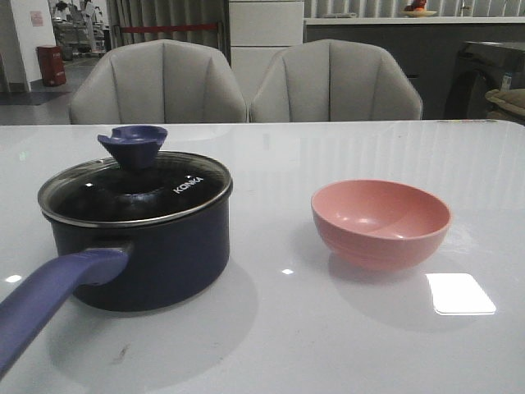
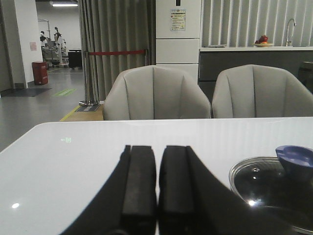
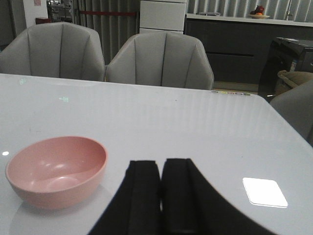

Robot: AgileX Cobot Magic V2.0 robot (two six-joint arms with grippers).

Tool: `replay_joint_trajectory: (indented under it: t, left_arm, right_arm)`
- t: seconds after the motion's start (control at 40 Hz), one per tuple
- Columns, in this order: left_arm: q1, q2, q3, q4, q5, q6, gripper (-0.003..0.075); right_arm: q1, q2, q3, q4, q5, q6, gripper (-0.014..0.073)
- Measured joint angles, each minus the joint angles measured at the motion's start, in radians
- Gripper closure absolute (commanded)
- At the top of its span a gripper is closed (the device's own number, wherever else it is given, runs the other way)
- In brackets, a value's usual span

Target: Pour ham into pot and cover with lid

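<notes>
The dark navy pot (image 1: 152, 246) stands on the left of the white table, its purple-blue handle (image 1: 49, 300) pointing toward the front. The glass lid (image 1: 135, 190) with the purple-blue knob (image 1: 133, 144) and "KONKA" lettering sits on the pot. The lid also shows in the left wrist view (image 2: 274, 188). No ham is visible; the pot's inside is dark under the lid. My left gripper (image 2: 157, 149) is shut and empty, beside the pot. My right gripper (image 3: 161, 164) is shut and empty, beside the pink bowl (image 3: 56, 171). Neither gripper shows in the front view.
The pink bowl (image 1: 381, 222) stands empty on the right of the table. Two grey chairs (image 1: 156, 82) (image 1: 336, 82) stand behind the table's far edge. A bright light reflection (image 1: 459, 293) lies on the table at the front right.
</notes>
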Motion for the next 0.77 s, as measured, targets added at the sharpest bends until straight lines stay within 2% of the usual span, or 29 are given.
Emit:
replay_joint_trajectory:
  t: [0.774]
  left_arm:
    - [0.000, 0.000, 0.000, 0.000, 0.000, 0.000, 0.0607]
  right_arm:
    - [0.000, 0.000, 0.000, -0.014, 0.000, 0.031, 0.0441]
